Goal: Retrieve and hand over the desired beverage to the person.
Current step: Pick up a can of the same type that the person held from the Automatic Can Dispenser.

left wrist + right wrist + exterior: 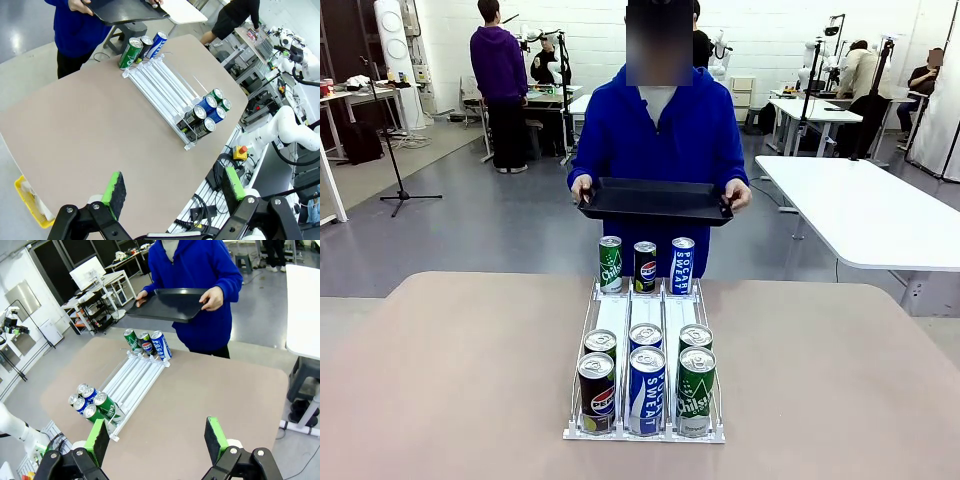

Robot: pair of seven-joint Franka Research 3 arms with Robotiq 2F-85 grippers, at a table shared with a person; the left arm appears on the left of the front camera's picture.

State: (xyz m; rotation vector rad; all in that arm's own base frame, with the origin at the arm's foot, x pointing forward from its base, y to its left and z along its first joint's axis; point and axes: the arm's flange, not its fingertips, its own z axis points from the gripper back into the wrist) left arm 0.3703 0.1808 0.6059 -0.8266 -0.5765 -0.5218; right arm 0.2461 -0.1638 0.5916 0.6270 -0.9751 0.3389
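**Both jaws wide and empty above the worktop; person waits with a tray at the far edge**

The person, in a bright blue hooded sweatshirt, stands just behind the far edge of the worktop. A black tray is held level at waist height, with a hand at each end.

A clear three-lane rack lies on the middle of the worktop, running from the robot's side towards the person. At its far end, directly below the tray, three cans stand in a row: a green can, a Pepsi can and a blue Pocari Sweat can. At its near end six more stand in two rows. The front row holds a Pepsi, a Pocari Sweat and a green Chilsung. These cover the lower parts of the three cans just behind them. The stretch of the lanes between the two groups is bare.

In the left wrist view the left jaws stand fully apart, green pads holding nothing, high over the worktop and well apart from the rack. The right jaws are likewise spread wide, their pads empty, with open worktop between them and the near cans.

Around the scene are a white table behind the person at picture right, a black tripod stand at left, and another person in purple farther back. A yellow bin sits on the floor beside the worktop.
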